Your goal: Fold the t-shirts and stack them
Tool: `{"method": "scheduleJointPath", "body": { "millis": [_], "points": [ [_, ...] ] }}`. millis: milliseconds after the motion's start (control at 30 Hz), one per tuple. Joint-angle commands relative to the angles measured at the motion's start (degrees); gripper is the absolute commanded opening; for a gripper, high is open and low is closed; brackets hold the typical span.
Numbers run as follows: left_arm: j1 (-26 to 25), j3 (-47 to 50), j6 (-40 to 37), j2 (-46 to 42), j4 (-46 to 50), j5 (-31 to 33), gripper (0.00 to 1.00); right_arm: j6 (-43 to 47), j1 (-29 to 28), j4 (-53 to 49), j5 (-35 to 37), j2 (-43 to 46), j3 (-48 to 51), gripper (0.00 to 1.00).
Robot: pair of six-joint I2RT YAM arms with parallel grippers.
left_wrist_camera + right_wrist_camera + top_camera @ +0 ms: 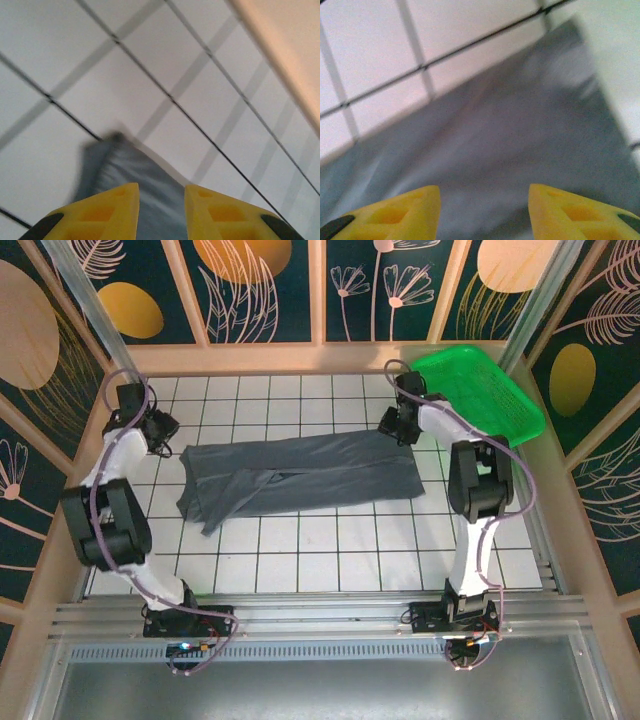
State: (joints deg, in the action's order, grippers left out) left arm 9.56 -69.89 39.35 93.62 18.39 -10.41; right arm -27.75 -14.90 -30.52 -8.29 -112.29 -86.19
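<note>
A dark slate-grey t-shirt (300, 475) lies folded into a long band across the middle of the white tiled table, its left end bunched and uneven. My left gripper (165, 435) hovers at the shirt's far left corner. In the left wrist view its yellow fingers (161, 195) stand slightly apart, with the blurred corner of the shirt (145, 172) showing between them on the tiles. My right gripper (395, 425) is at the shirt's far right corner. Its fingers (485, 200) are spread wide above the flat grey cloth (495, 135) and grip nothing.
A bright green plastic basket (480, 390) sits tilted at the back right corner, just beyond the right arm. Wooden walls (290, 358) ring the table. Bare tiles (330, 560) stretch between the shirt and the arm bases.
</note>
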Motion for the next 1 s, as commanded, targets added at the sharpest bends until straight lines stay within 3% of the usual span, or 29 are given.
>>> {"method": "scheduleJointPath", "body": {
  "millis": [0,67,100,400,567,800,967],
  "points": [
    [-4.4,5.6,-6.5,2.3,-5.6,-14.9,0.32,1.8,-2.6,8.6,-17.6,6.6,6.8,0.54],
    [-5.1,7.1,-7.6,4.0,-7.1,-18.4,0.33,0.9,-4.5,12.2,-26.5,8.5,9.6,0.55],
    [-5.3,7.3,-8.2,4.2,-7.4,-19.0,0.33,0.9,-5.7,12.0,-27.0,9.1,10.0,0.56],
    [-8.8,7.5,-14.8,11.3,-5.8,-16.8,0.34,-3.2,-9.0,13.8,-26.4,10.8,13.2,0.59],
    [-10.6,9.3,-14.7,12.0,-7.3,-16.6,0.35,-3.1,-8.9,12.7,-25.7,10.2,11.9,0.59],
    [-12.1,10.2,-15.2,12.0,-5.7,-10.9,0.35,-3.6,-9.0,13.4,-25.8,10.1,12.5,0.59],
    [-12.6,9.9,-15.4,12.0,-5.9,-11.6,0.34,-3.7,-9.0,13.6,-26.2,10.1,12.5,0.59]
  ]
}}
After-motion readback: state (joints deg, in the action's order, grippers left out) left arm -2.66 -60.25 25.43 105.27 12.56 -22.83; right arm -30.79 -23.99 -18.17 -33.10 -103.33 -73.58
